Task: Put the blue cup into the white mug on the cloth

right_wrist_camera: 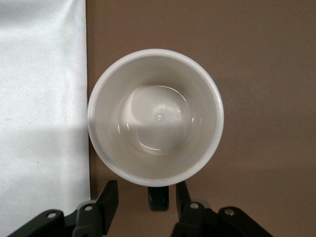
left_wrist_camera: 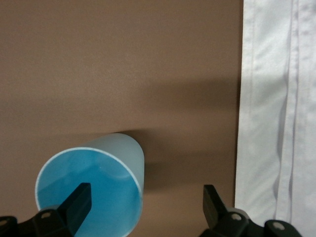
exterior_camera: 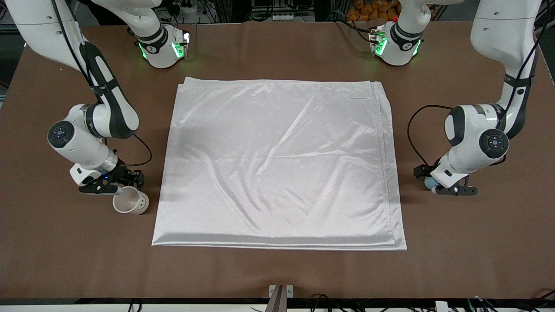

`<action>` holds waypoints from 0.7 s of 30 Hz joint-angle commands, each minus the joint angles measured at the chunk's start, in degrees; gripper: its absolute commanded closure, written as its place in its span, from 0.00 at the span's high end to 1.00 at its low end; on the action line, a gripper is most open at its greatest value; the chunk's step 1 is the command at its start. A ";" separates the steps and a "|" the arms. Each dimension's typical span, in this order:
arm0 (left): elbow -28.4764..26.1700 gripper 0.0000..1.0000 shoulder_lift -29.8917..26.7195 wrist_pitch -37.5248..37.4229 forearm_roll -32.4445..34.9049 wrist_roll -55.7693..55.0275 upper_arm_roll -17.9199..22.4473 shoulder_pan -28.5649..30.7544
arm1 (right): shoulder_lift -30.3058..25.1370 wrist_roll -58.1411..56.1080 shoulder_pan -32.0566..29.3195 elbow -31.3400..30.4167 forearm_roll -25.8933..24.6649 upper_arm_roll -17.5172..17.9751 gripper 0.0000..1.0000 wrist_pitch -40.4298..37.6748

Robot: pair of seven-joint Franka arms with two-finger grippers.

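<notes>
- On the brown tabletop point(exterior_camera: 277, 268), the cloth point(exterior_camera: 277, 164) lies flat between the two arms, with neither cup on it yet.
- The white mug point(exterior_camera: 130, 202) stands upright on the bare tabletop, just beside the cloth's edge at the right arm's end; the right wrist view looks straight down into it.
- The right gripper point(right_wrist_camera: 147, 200) is low at the mug, its jaws parted a little with the black handle point(right_wrist_camera: 159, 197) between them. They do not look closed on it, so I judge nothing is held.
- The blue cup point(left_wrist_camera: 91, 190) stands on the tabletop near the cloth's edge at the left arm's end, mostly hidden under the wrist in the front view.
- The left gripper point(left_wrist_camera: 145, 205) is spread wide, one finger point(left_wrist_camera: 79, 202) inside the cup and the other outside, straddling the wall without pinching it.
- Risks, as I judge them: a pinch on the thin handle may let the mug swing or slip when lifted.
- The light cup could tip or skid if the inner finger pushes its wall before the outer one meets it.
- The shiny cloth may crease under the mug and leave it leaning, which would spoil the cup's drop into it.
</notes>
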 commanded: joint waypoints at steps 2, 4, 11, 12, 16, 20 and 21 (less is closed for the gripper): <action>-0.95 0.89 0.39 2.20 1.22 0.54 0.17 -0.05 | 0.55 -0.15 -0.98 1.25 0.38 0.92 0.33 0.06; -0.95 0.81 0.39 2.20 1.22 0.54 0.17 -0.05 | 0.46 -0.50 -0.98 1.33 0.29 0.92 0.22 -0.03; -0.78 0.18 0.74 2.29 1.22 0.63 0.17 0.92 | -2.08 -1.12 -0.63 1.51 0.20 2.06 0.00 -1.08; -0.69 0.09 0.83 2.29 1.22 0.71 0.17 0.92 | -2.70 -1.12 -0.63 1.51 0.20 2.33 0.00 -1.69; -0.42 0.00 0.92 2.29 1.22 0.71 0.17 0.92 | -4.63 -0.94 -0.54 3.61 0.20 3.12 0.00 -6.86; -0.25 0.00 0.92 2.29 1.22 0.71 0.17 0.92 | -5.86 2.56 -0.46 7.65 0.20 5.05 0.00 -14.77; -0.25 0.00 0.83 2.29 1.22 0.71 0.17 0.92 | -5.95 4.49 -0.46 8.88 0.20 6.19 0.00 -16.44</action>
